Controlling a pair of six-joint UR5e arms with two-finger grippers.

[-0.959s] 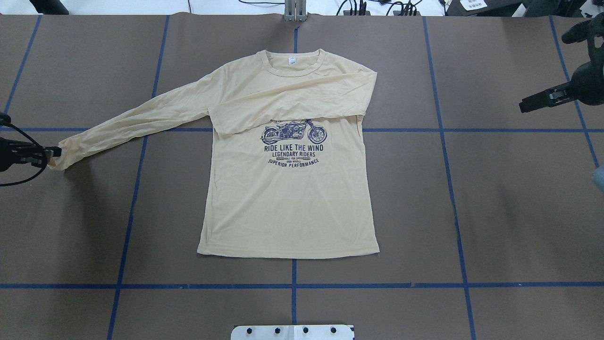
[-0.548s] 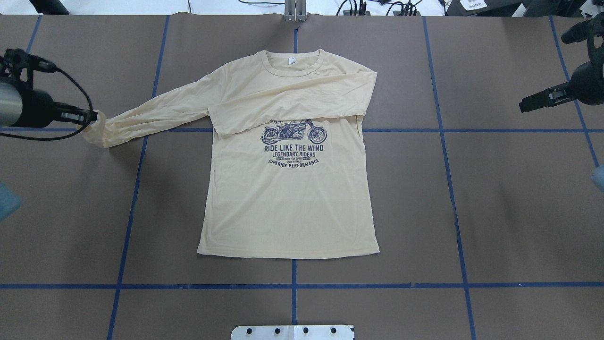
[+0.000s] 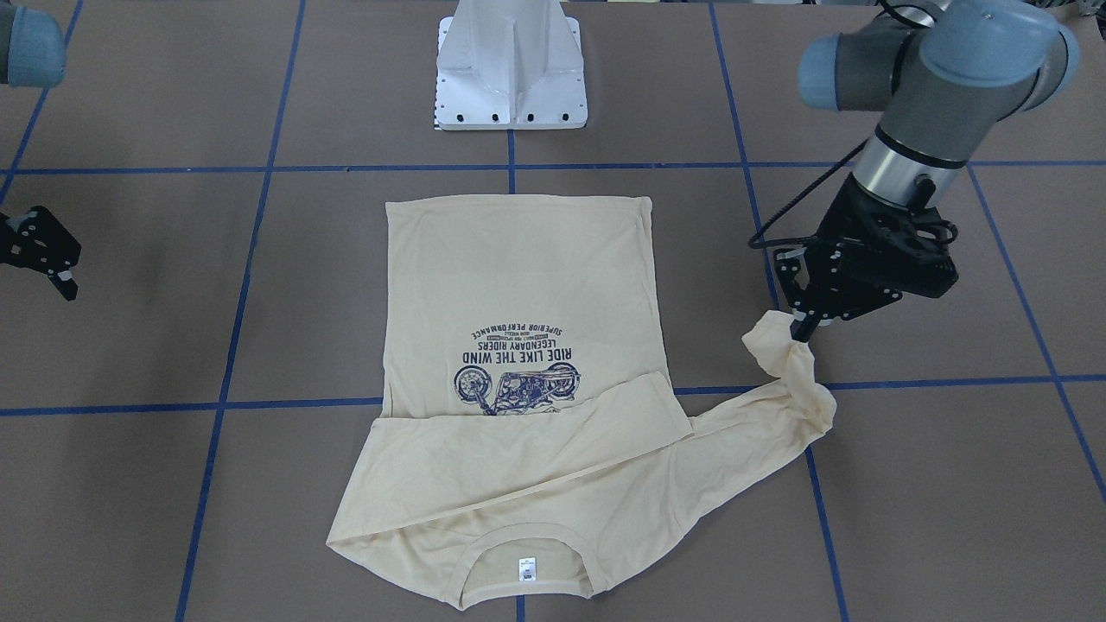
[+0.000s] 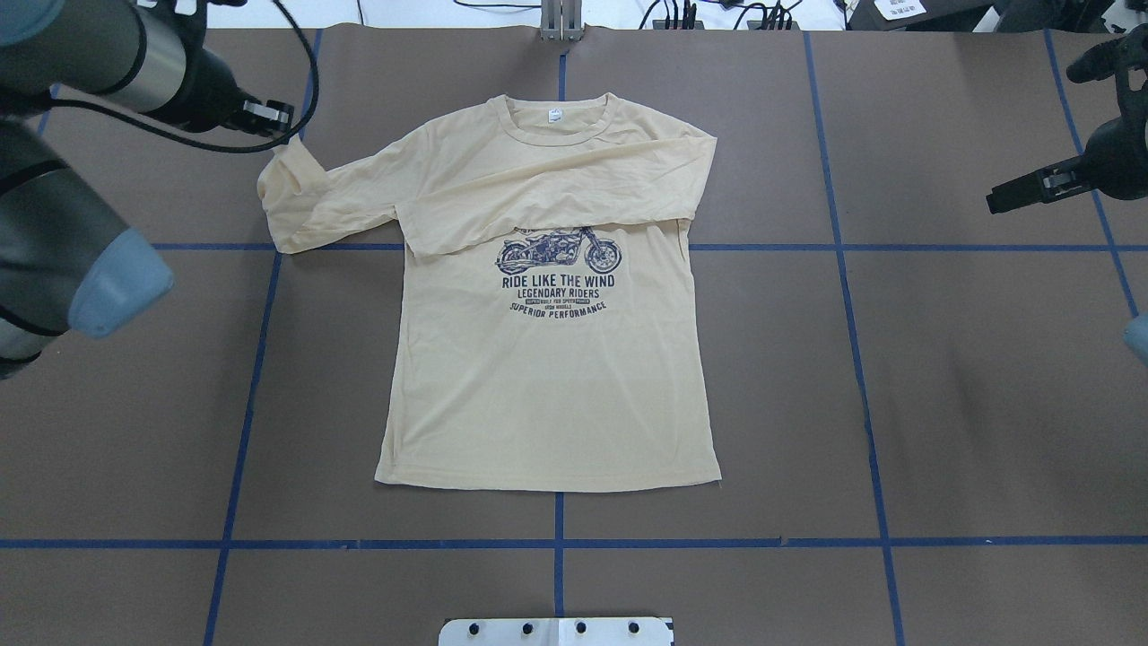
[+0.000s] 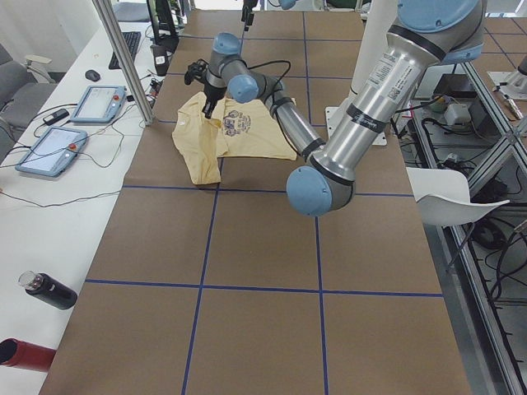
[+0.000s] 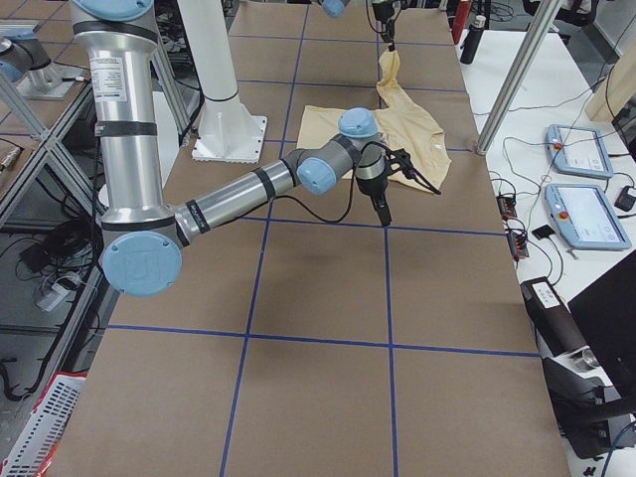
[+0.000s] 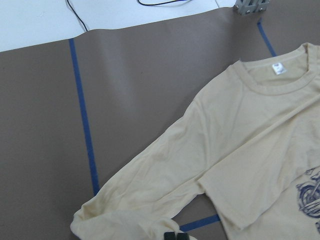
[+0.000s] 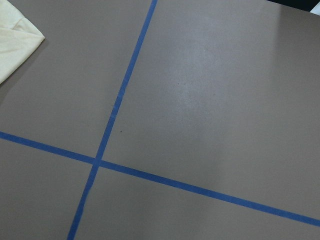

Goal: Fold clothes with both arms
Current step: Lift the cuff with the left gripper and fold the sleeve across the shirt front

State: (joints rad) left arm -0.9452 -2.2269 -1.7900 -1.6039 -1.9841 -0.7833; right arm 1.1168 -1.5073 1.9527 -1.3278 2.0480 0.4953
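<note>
One T-shirt [image 4: 547, 395] lies print-up, collar [image 4: 556, 135] farthest from the pedestal [image 4: 556, 631].

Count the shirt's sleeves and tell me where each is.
2. The folded sleeve lies across the chest of the shirt; the lifted sleeve trails sideways, its cuff pinched in the left gripper. None hidden.
</note>
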